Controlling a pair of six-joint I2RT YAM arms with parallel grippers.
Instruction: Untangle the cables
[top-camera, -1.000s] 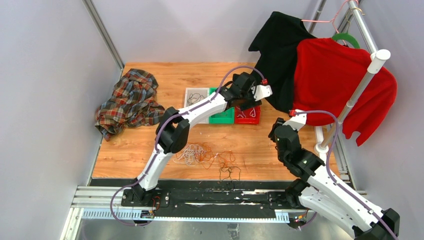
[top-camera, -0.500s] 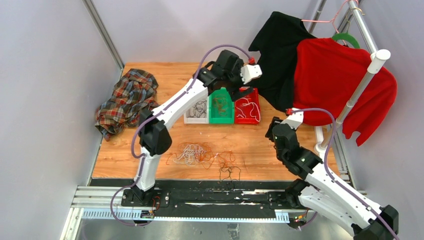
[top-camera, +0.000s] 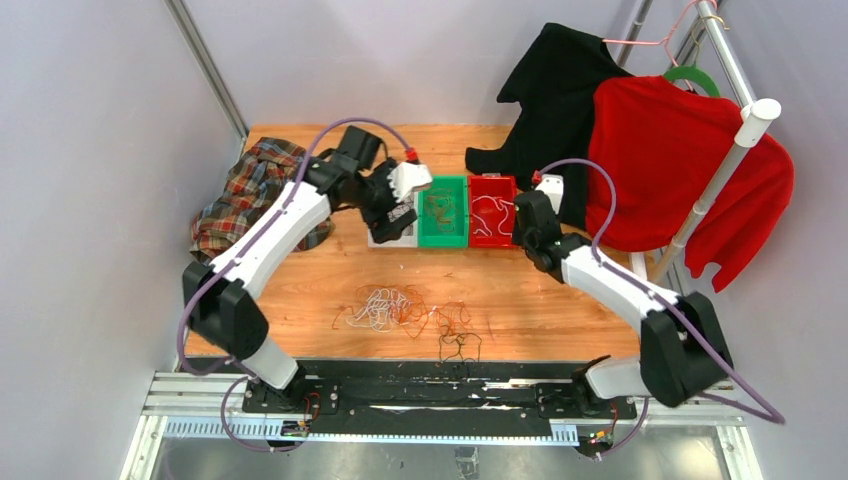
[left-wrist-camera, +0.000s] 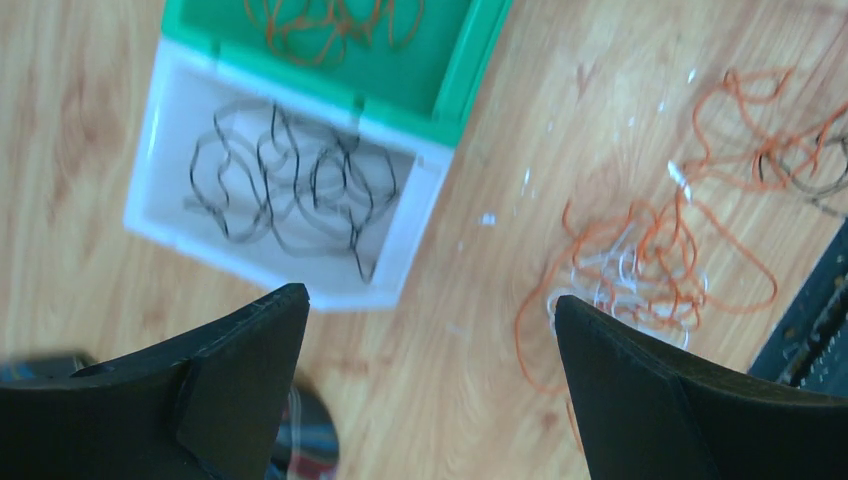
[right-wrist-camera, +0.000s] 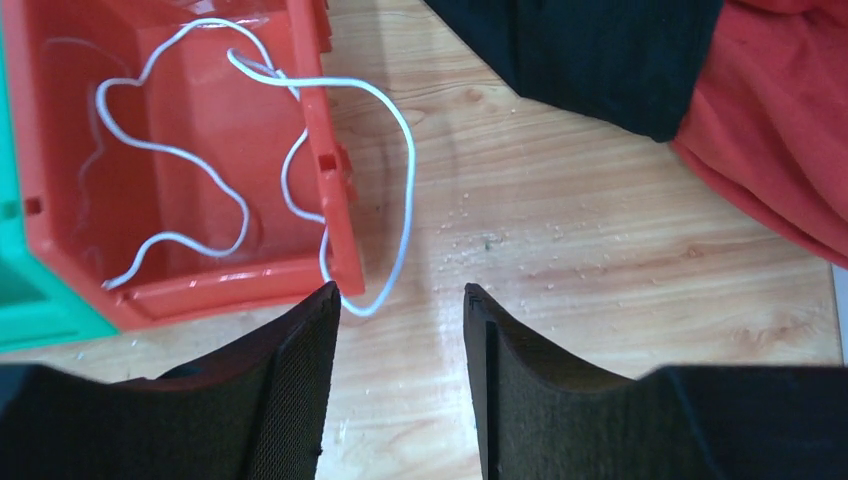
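On the orange-brown wooden table top (top-camera: 500, 290), toward its 12 o'clock side, three small plastic bins stand side by side. The white rectangular bin (left-wrist-camera: 415, 230) holds a coiled black cable (left-wrist-camera: 280, 180). The green bin (left-wrist-camera: 470, 70) holds an orange cable (left-wrist-camera: 330, 15). The red bin (right-wrist-camera: 220, 285) holds a thin white cable (right-wrist-camera: 411, 180).

At 6 o'clock from the bins I see the loose tangle of orange, clear and black cables (top-camera: 410, 310) lying flat, apart from both grippers.

Left gripper (left-wrist-camera: 425, 305): fingers spread wide, nothing between them. It hangs above bare wood, with the white bin at its 11 o'clock and the tangle at its 2 o'clock in the left wrist view.

Right gripper (right-wrist-camera: 400, 292): fingers parted by a narrow gap, holding nothing. In the top view it sits just beside the red bin, at 3 o'clock.

One loop of the white cable drapes over the red bin's wall onto the wood. Its lowest bend lies just beside the fingertip on the left of the right wrist view; I cannot tell whether they touch.
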